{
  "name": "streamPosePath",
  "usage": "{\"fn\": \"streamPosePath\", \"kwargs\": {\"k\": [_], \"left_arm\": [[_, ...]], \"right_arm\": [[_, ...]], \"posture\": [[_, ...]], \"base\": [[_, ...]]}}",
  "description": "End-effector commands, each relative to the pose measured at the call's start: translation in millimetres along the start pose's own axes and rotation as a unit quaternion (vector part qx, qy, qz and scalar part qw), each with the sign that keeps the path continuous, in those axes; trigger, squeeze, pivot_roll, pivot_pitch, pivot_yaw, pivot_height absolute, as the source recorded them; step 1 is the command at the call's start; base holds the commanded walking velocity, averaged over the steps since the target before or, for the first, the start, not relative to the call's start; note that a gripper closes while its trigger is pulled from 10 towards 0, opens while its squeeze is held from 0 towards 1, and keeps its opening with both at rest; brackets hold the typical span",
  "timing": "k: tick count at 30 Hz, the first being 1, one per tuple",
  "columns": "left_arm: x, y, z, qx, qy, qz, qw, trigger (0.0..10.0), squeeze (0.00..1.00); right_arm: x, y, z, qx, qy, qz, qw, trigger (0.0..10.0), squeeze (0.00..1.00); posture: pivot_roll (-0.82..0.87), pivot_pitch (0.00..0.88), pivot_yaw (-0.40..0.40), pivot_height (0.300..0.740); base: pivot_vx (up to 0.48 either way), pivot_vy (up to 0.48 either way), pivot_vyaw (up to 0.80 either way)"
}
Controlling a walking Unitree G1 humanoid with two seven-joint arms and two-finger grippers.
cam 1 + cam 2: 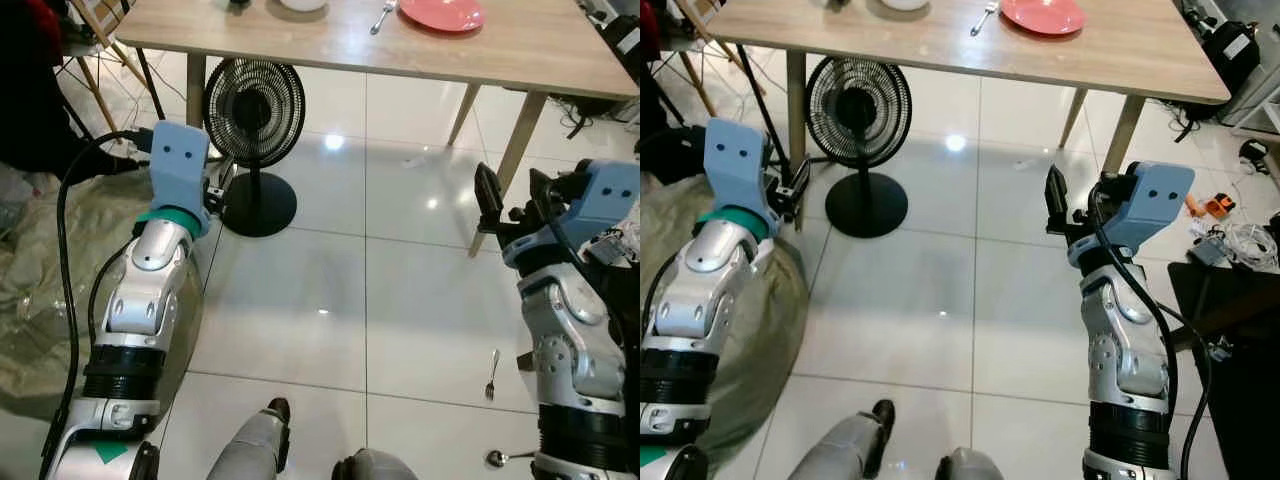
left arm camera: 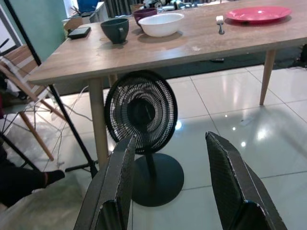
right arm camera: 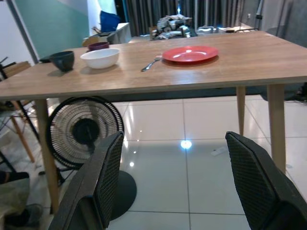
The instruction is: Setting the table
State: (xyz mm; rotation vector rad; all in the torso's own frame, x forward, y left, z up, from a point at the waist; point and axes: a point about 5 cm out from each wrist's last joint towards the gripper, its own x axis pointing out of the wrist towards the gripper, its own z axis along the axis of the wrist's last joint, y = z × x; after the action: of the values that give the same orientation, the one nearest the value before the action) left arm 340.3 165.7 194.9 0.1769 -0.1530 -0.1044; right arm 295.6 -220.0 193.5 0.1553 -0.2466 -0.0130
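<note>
Two grippers hang in the air short of a wooden table, both with their fingers spread wide and nothing between them: the left gripper sits near a black floor fan that stands beside a table leg, and the right gripper is held up before the open floor under the table's right half. No writing or brand can be read on anything. On the tabletop, well beyond both grippers, lie a red plate with a fork just to its left, then a white bowl, a dark purple cup behind it, and a dark cup near the left end. On the white tiles near the right arm lie a second fork and, closer to the robot, a spoon, both well below the right gripper.
</note>
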Motion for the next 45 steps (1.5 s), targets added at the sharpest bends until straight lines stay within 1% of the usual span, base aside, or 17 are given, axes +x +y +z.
{"fn": "streamPosePath", "kwargs": {"k": [1,26,34,45], "left_arm": [[1.3,-1.9,-2.4,-0.002,0.008,-0.001,1.0,10.0,0.01],[2.7,-3.4,-2.3,-0.001,0.007,-0.002,1.0,10.0,0.0],[2.8,-3.9,-2.5,-0.002,0.008,-0.005,1.0,10.0,0.01],[3.4,-4.6,-2.2,-0.003,0.008,-0.008,1.0,10.0,0.01]], "right_arm": [[-2.0,-4.2,-2.2,0.003,0.003,-0.01,1.0,10.0,0.0],[-1.2,-6.1,-1.6,0.008,-0.002,-0.019,1.0,10.0,0.0],[-1.8,-11.6,-4.4,0.012,0.006,-0.036,0.999,10.0,0.0],[-1.7,-13.4,-4.8,0.013,0.009,-0.041,0.999,10.0,0.0]], "posture": [[0.12,0.056,0.01,0.74],[0.13,0.06,0.011,0.74],[0.13,0.063,0.012,0.74],[0.13,0.066,0.014,0.74]], "base": [[0.472,0.0,0.0],[0.479,0.0,0.0],[0.479,0.0,0.0],[0.479,0.0,-0.78]]}}
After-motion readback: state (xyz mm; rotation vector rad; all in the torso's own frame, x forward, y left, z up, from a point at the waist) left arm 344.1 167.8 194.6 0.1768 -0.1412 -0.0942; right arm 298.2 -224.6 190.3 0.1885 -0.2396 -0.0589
